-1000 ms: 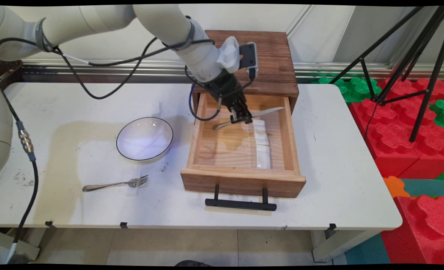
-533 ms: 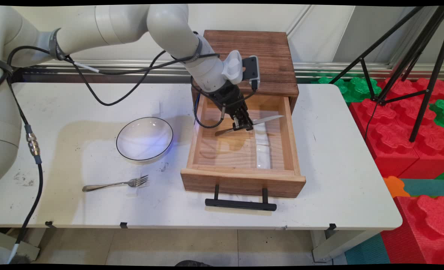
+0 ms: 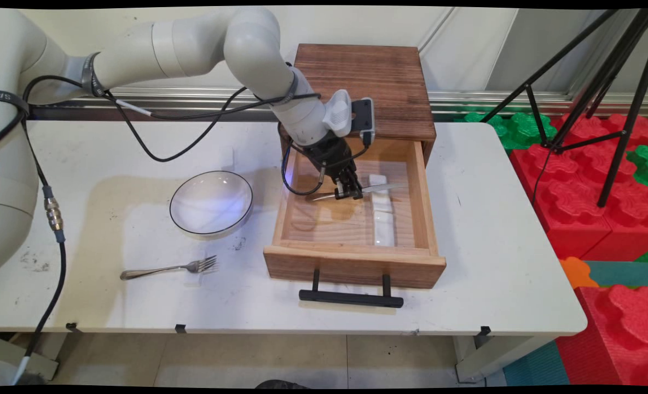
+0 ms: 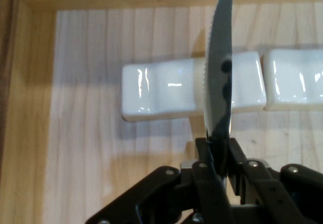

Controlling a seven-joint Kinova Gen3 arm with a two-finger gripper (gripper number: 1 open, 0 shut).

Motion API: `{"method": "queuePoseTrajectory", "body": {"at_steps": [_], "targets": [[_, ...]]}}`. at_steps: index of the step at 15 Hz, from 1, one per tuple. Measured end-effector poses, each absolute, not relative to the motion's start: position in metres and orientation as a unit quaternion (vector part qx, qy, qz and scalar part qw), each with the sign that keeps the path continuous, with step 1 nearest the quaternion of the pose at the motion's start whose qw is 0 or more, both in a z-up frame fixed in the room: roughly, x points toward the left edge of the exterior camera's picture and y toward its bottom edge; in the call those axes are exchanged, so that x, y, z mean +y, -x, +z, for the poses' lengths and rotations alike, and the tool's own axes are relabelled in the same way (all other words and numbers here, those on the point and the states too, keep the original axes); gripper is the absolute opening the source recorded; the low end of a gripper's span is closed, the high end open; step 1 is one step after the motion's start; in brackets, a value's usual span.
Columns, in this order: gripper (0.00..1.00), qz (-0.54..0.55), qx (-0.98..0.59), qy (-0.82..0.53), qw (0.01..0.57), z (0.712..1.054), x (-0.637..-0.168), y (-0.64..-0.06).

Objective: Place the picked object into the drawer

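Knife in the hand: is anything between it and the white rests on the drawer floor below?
Nothing visible. The hand grips the knife inside the open drawer, and the hand view shows its blade crossing directly above a white rest with only open space between.

Bowl (image 3: 211,202) and fork (image 3: 169,268) on table (image 3: 493,262), left of drawer (image 3: 355,265).

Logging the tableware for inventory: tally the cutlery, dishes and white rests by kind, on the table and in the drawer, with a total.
Knife, clamped in the gripper: 1
Fork: 1
Bowl: 1
White ceramic rests in the drawer: 2, as far as the main view shows
Total: 5
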State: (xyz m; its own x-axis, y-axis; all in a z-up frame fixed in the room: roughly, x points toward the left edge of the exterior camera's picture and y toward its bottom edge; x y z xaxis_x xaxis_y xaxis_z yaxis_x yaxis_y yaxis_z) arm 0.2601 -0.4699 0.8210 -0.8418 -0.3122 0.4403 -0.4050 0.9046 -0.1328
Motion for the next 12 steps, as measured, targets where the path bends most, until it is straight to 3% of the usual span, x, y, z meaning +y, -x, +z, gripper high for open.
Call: {"method": "queuePoseTrajectory", "body": {"at_steps": [5, 6, 12], "targets": [[0.00, 0.107, -0.955, -0.189, 0.203, 0.810, -0.472, -0.261], [1.00, 0.106, -0.955, -0.189, 0.203, 0.809, -0.472, -0.261], [1.00, 0.113, -0.952, -0.195, 0.207, 0.809, -0.473, -0.262]]}}
